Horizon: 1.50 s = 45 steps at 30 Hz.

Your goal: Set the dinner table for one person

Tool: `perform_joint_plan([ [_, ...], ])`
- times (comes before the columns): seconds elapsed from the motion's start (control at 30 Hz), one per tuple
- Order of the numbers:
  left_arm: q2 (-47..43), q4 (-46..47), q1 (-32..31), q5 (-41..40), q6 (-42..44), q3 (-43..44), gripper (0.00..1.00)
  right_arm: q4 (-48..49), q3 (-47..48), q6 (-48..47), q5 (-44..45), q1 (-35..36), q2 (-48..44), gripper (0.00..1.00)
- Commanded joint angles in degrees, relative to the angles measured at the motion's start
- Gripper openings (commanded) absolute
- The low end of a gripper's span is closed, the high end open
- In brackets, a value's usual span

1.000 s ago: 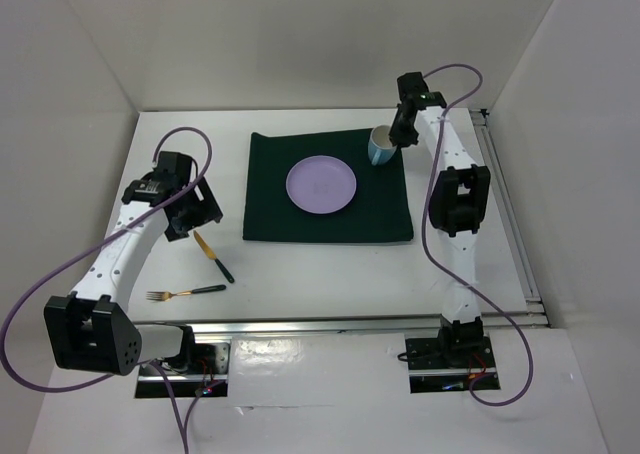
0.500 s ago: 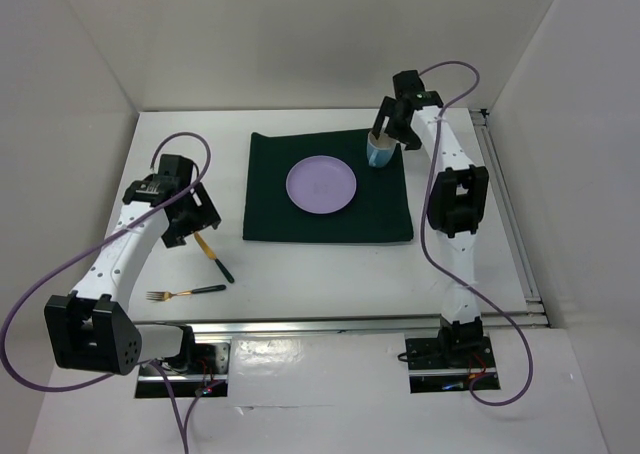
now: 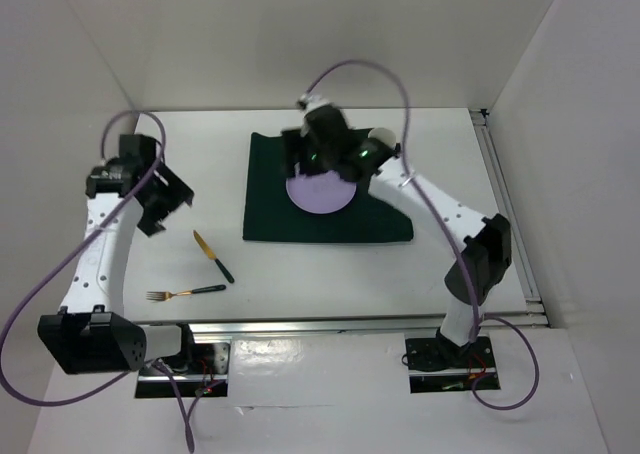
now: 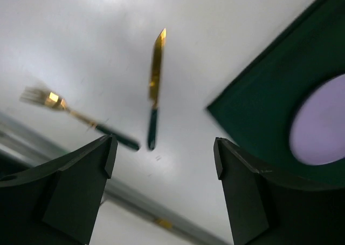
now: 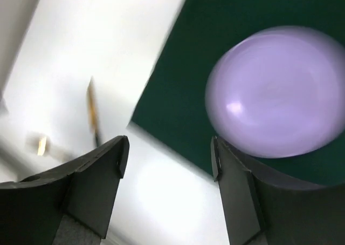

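Note:
The white dinner table [image 3: 330, 274] carries a dark green mat [image 3: 380, 224] with a lilac plate [image 3: 325, 196] on it. A gold knife with a dark handle [image 3: 212, 256] and a matching fork [image 3: 185, 293] lie on the bare table left of the mat. My left gripper [image 3: 160, 209] hangs open above the table, up and left of the knife [image 4: 155, 88] and fork [image 4: 64, 107]. My right gripper [image 3: 298, 164] is open and empty over the plate [image 5: 275, 99]. The right arm hides most of the cup [image 3: 382, 134] at the mat's back right.
White walls close the table in on the left, back and right. A metal rail [image 3: 350, 324] runs along the near edge by the arm bases, and another runs down the right side [image 3: 510, 214]. The right arm stretches diagonally across the mat.
My right gripper opened off the cup and swung far left, over the plate. My left gripper rose and pulled back left, away from the knife.

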Motion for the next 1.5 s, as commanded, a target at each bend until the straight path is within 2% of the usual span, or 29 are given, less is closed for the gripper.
perform_joint_plan([
  [0.0,5.71,-1.55,3.43,-1.62,3.10,15.02,0.90,7.69,-11.91,-1.36,-5.24,7.62,0.64,0.73],
  [0.03,7.49,-2.77,5.61,-1.63,3.11,22.37,0.90,10.84,-13.67,-1.35,-5.25,9.64,0.64,0.71],
  [0.07,8.98,-4.96,6.59,-1.11,3.72,25.75,0.90,11.83,-14.82,-1.35,-5.25,13.49,1.51,0.69],
  [0.13,11.01,-6.38,9.31,0.83,4.34,32.34,0.90,12.37,-14.83,-0.82,-4.64,16.85,3.88,0.69],
  [0.17,11.54,-6.39,10.11,1.70,4.34,33.24,0.90,12.98,-12.92,-0.82,-3.50,20.08,6.93,0.69],
  [0.33,8.39,-4.37,12.05,7.15,5.48,29.23,0.89,13.08,-5.00,-2.58,-1.38,26.35,19.06,0.69],
  [0.53,4.61,-3.23,12.58,7.78,6.54,23.33,0.89,11.59,6.07,-4.95,-0.77,29.34,29.28,0.69],
  [0.73,3.37,-3.22,13.63,7.78,8.20,22.09,0.89,8.25,13.46,-6.10,5.29,31.45,37.72,0.68],
  [0.8,2.76,-3.22,14.16,7.78,8.21,22.09,0.89,7.71,14.09,-6.10,7.40,31.98,39.22,0.64],
  [1.07,1.70,-2.70,14.16,6.63,8.21,20.95,0.89,5.34,12.86,-6.10,12.94,32.51,40.63,0.28],
  [1.1,1.70,-2.70,14.16,6.63,8.21,20.43,0.89,5.34,12.86,-6.10,13.46,32.51,40.63,0.12],
  [1.17,1.18,-2.08,14.16,7.16,8.21,19.89,0.89,5.34,12.86,-6.10,12.60,32.51,38.79,0.00],
  [1.33,-0.58,-1.03,14.68,7.78,7.69,14.72,0.89,6.13,14.70,-5.57,10.04,30.41,31.94,0.00],
  [1.47,-3.65,-1.03,14.68,7.17,6.45,8.39,0.89,2.36,12.96,-3.29,9.43,26.89,25.96,0.00],
])
